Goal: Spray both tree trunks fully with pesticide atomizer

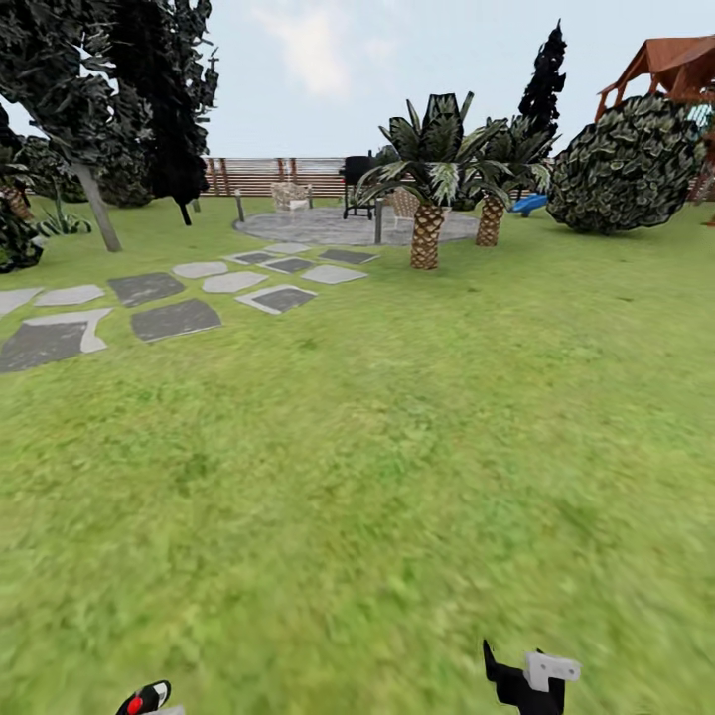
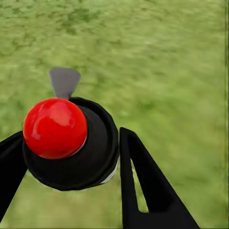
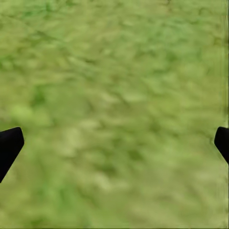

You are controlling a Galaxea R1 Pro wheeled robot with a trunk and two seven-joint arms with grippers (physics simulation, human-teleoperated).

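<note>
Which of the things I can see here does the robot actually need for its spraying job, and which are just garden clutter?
For the job:
- red-topped atomizer, clamped in the left gripper
- lawn of the garden

Just lying about:
- stepping stones
- palms
- round bush
- grill
- blue slide
- fence

I see a red ball top (image 2: 55,128) on the atomizer's black body (image 2: 93,152), black fingers (image 2: 148,183) beside it, over mottled green lawn (image 2: 162,71).
</note>
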